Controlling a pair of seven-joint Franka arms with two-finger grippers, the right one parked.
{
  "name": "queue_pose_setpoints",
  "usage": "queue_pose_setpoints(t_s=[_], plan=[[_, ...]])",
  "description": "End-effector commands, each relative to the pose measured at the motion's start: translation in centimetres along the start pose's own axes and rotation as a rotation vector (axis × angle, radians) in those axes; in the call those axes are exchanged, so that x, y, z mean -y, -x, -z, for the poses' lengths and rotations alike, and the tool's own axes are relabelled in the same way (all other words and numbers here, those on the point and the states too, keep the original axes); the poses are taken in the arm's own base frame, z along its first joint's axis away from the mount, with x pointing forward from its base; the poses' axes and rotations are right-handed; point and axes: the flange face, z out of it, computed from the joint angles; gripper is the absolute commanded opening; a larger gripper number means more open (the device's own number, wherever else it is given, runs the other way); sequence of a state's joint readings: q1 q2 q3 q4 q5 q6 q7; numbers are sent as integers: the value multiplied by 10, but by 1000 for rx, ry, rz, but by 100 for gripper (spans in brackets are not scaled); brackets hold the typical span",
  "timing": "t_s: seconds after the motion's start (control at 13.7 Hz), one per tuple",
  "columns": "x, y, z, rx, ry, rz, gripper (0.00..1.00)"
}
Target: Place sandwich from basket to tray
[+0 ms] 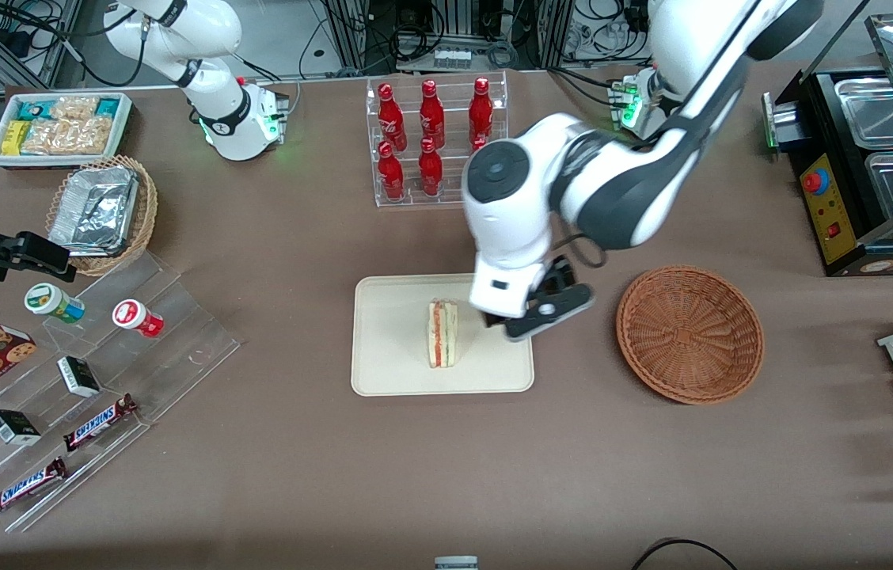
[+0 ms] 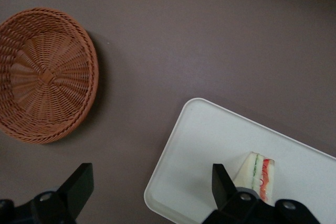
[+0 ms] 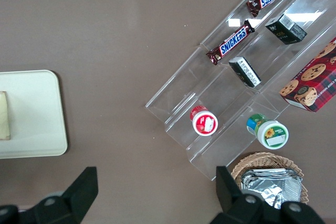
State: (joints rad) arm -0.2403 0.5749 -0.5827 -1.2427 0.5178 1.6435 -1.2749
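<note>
The sandwich (image 1: 442, 333) stands on its edge in the middle of the cream tray (image 1: 391, 372), its red and green filling showing; it also shows in the left wrist view (image 2: 257, 174) on the tray (image 2: 205, 145). The reddish-brown basket (image 1: 689, 332) sits empty on the table beside the tray, toward the working arm's end; the wrist view shows it empty too (image 2: 44, 74). My left gripper (image 1: 522, 321) hangs above the tray's edge nearest the basket, between sandwich and basket. Its fingers (image 2: 79, 184) are wide open and hold nothing.
A clear rack of red bottles (image 1: 435, 134) stands farther from the front camera than the tray. A clear stepped display with cups, boxes and Snickers bars (image 1: 90, 380), a tan basket with a foil container (image 1: 102, 210) and a white snack bin (image 1: 58, 127) lie toward the parked arm's end. A black food warmer (image 1: 874, 158) stands at the working arm's end.
</note>
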Motion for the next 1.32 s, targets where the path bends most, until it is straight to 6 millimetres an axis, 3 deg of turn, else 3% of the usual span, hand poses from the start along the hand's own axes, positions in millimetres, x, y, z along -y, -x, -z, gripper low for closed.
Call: queue_pose_setpoints(t_s=[0.0, 0.51, 0.95, 1.24], plan=[[29, -14, 9, 13, -37, 52, 99], [105, -66, 53, 58, -28, 29, 99], [221, -120, 81, 203, -24, -182, 99], [295, -132, 90, 254, -7, -318, 99]])
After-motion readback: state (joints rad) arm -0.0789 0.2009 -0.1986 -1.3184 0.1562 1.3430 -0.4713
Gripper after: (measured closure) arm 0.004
